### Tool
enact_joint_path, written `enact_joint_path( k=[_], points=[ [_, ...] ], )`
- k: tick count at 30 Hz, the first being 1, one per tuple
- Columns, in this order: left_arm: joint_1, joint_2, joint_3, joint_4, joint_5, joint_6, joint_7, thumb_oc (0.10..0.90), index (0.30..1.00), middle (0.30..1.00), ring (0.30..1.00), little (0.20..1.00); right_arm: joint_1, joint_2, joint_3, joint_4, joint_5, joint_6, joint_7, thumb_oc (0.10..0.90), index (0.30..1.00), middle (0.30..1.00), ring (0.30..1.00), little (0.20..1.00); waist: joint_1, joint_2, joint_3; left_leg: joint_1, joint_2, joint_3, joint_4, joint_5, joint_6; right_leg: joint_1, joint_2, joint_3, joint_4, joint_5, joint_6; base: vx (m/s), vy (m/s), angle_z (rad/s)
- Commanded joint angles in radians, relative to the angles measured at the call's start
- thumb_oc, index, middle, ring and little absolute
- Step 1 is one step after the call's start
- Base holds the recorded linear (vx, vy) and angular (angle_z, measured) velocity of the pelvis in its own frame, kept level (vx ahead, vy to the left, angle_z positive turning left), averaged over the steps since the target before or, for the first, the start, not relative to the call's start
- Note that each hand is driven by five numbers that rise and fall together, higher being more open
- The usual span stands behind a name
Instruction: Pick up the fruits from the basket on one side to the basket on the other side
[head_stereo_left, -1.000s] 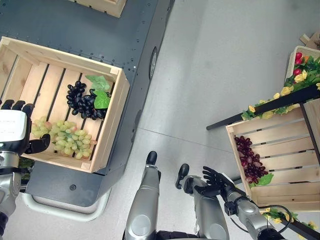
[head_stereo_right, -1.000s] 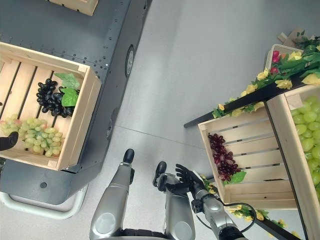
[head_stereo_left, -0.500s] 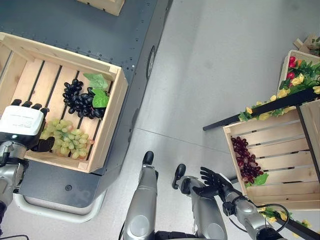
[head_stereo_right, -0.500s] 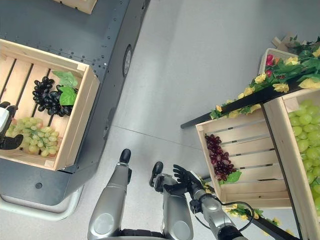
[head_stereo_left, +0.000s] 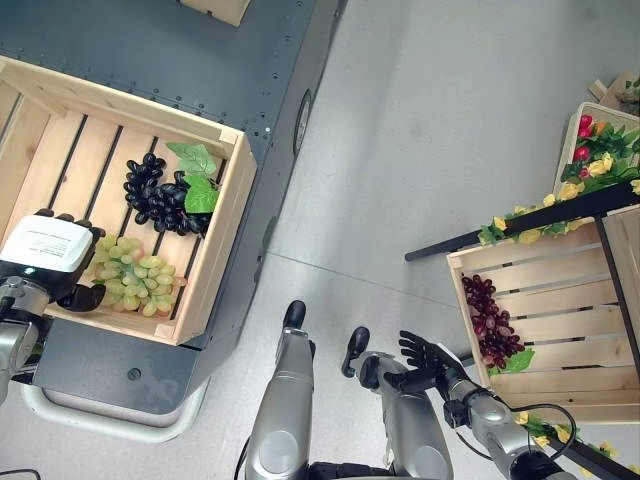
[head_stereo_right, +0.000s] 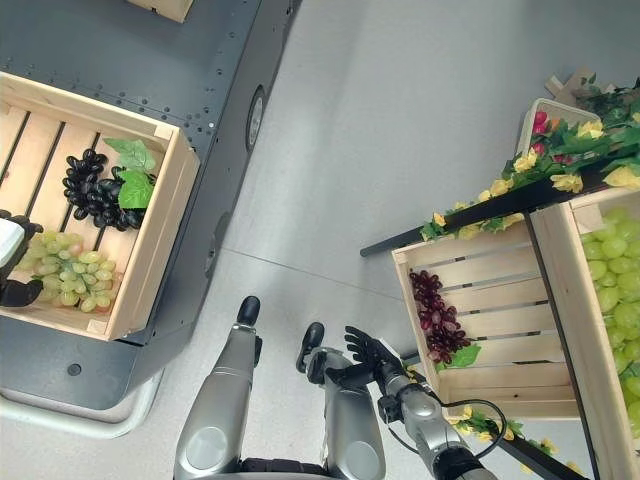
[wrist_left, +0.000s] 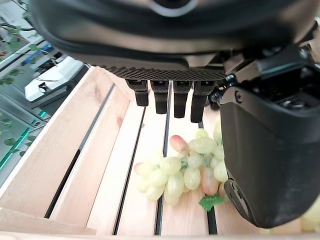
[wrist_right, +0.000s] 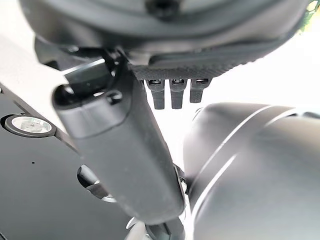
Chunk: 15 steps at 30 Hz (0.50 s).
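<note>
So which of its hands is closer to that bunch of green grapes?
The left hand: it hovers right beside the green grapes in the crate. The right hand hangs far across the floor, by the other crate.

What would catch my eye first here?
The wooden crate on the robot's left, holding black grapes and green grapes, with the open left hand poised over the green bunch. On the right, a crate holds red grapes; the right hand hangs open below.
</note>
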Motion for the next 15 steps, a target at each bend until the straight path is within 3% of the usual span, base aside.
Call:
enact_joint_path(
  k=[1,15],
  points=[
    [-0.044,0.113,0.063,0.021,-0.025,0.015,0.013,0.800,0.900,0.900,0.900,0.900,0.040,-0.026,0.011,-0.020,0.050,-0.049,0.018,0.800,0.900,0.900,0.900,0.900,-0.004,0.037,-0.010,-0.007,-0.080,0.105,-0.064,0.025,0.068,0.090,0.049,-0.042,-0.070,0.048,-0.022,0.00,0.000,0.00],
    [-0.020,0.142,0.128,0.025,0.031,0.022,0.059,0.800,0.900,0.900,0.900,0.900,0.028,-0.007,0.014,0.000,0.061,-0.044,0.029,0.800,0.900,0.900,0.900,0.900,0.016,0.040,-0.010,0.023,-0.083,0.094,-0.086,0.028,0.067,0.122,0.048,-0.057,-0.087,0.046,-0.023,0.00,-0.016,0.02]
  ],
)
